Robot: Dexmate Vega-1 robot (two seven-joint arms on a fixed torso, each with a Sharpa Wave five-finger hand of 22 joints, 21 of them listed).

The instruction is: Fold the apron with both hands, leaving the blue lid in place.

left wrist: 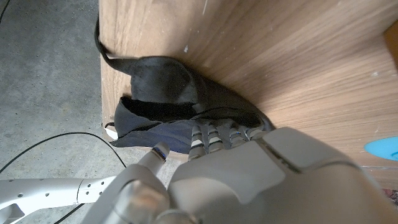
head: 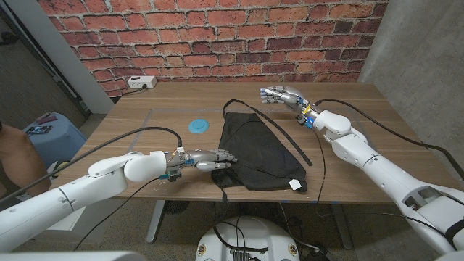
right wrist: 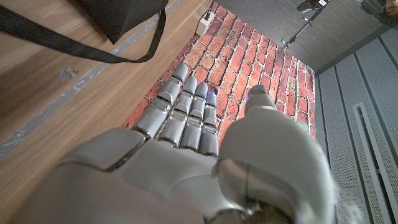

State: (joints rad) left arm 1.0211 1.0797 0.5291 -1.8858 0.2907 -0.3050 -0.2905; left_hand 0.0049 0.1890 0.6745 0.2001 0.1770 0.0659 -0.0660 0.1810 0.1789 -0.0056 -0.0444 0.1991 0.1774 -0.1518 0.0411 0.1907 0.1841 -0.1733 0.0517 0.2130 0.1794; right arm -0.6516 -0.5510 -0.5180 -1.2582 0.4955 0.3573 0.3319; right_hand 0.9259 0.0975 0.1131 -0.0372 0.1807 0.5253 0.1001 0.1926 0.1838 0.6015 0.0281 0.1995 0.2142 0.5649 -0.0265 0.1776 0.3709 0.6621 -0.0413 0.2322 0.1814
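One black apron [head: 262,151] on the table [head: 362,116], near the middle, bunched into a rough wedge running from the far middle toward the near right. Two long straps trailing from it: one [head: 286,134] running along its right side toward the near right, another [head: 222,190] hanging over the near edge. One small white tag [head: 295,185] at its near right corner.

One blue lid [head: 199,125] flat on the wood, just left of the apron's far end, apart from the cloth and from both hands.

Left hand [head: 206,159] at the apron's near left corner, fingers [head: 223,156] reaching out onto the black cloth. From the left wrist view, fingers [left wrist: 214,134] lying close together and pressed against the fold of apron [left wrist: 168,99] at the table's edge, thumb below the cloth edge; cannot tell whether the fabric is really gripped or merely touched. Sliver of the lid [left wrist: 382,149] at that picture's edge.

Right hand [head: 284,96] over the far right part of the table, well apart from the apron, fingers stretched out side by side pointing left, nothing in them. In the right wrist view, fingers [right wrist: 186,106] straight and together, thumb set a little apart, one strap [right wrist: 81,46] looping across the wood beyond them.

One white power strip [head: 141,83] at the far left corner, against the brick wall [head: 217,36]. One blue stool [head: 51,134] on the floor to the left.
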